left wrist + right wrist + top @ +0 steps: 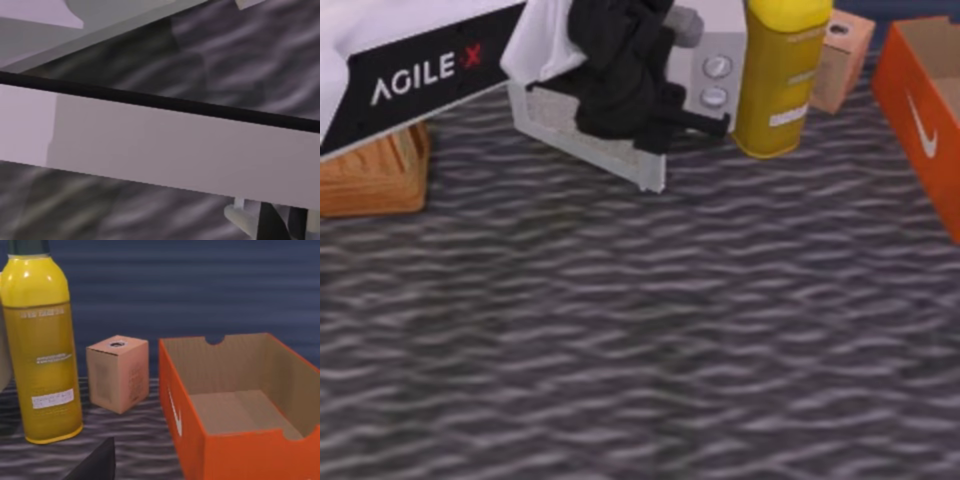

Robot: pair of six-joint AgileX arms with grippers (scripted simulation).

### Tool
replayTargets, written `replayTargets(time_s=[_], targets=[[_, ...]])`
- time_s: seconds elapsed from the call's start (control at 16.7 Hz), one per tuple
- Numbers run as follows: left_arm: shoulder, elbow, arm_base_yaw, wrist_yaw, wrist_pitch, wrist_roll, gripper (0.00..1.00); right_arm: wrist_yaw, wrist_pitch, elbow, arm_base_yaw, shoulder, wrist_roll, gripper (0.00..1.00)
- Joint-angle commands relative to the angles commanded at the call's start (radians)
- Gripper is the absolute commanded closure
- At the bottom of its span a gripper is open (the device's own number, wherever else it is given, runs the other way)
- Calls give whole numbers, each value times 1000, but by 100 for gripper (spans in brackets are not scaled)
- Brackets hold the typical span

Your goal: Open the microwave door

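Grey rippled table (640, 350): microwave door (590, 140) swung ajar, left claw (705, 124) by its edge; finger state unclear.

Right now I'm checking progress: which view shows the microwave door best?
The top view: the microwave door stands swung out, with the left gripper near it. The left wrist view shows only a close pale panel; the right wrist view shows none.

simulated tabletop, perhaps lab, grey table (640, 340)
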Motion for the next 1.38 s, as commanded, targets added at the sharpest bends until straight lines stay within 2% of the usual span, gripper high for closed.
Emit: replayTargets(time_s=[0.42, 0.84, 1.38], targets=[[2, -7, -6, 8, 1, -1, 100, 0, 0, 0, 0, 0, 0, 0], [-85, -123, 33, 74, 46, 129, 100, 0, 0, 0, 0, 0, 0, 0], [-86, -125, 33, 75, 46, 131, 100, 0, 0, 0, 0, 0, 0, 0]])
